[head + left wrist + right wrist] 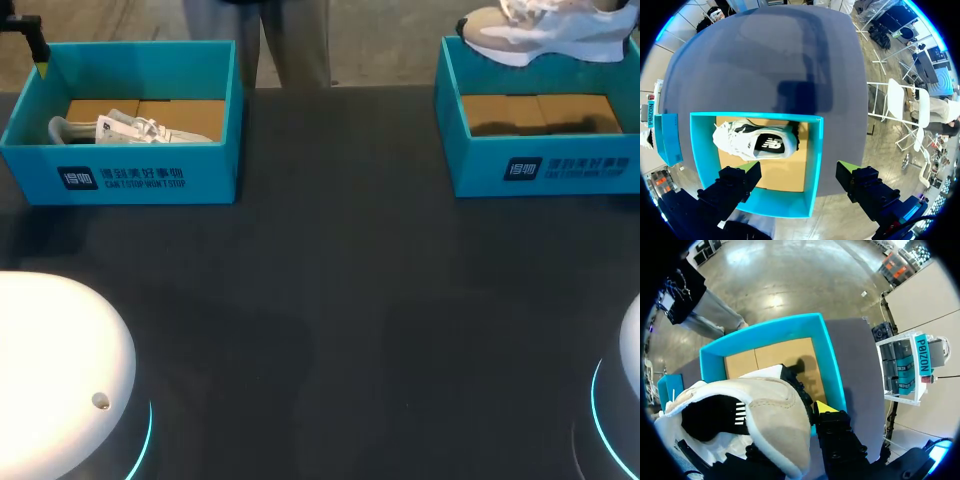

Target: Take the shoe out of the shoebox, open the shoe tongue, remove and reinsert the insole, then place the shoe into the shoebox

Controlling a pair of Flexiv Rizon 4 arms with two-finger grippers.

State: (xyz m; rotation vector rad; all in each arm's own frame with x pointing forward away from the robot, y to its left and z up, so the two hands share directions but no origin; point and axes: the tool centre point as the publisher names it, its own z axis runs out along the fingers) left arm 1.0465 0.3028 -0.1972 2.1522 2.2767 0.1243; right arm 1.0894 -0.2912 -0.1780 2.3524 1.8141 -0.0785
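Two turquoise shoeboxes stand at the far side of the dark table. The left shoebox [120,170] [812,165] holds a white shoe [135,128] [757,142] standing upright on the cardboard floor. My left gripper [38,55] [799,172] hangs open above that box's far left corner, with nothing between its fingers. The right shoebox [545,165] [832,365] shows only its bare cardboard floor. A beige and white shoe [550,30] [770,410] hangs above its far edge. My right gripper [807,415] is shut on this shoe's heel collar; one finger is hidden by the shoe.
The white domes of my arm bases sit at the front left [60,370] and front right [630,360] of the table. Dark tabletop [340,260] stretches between the two boxes and in front of them.
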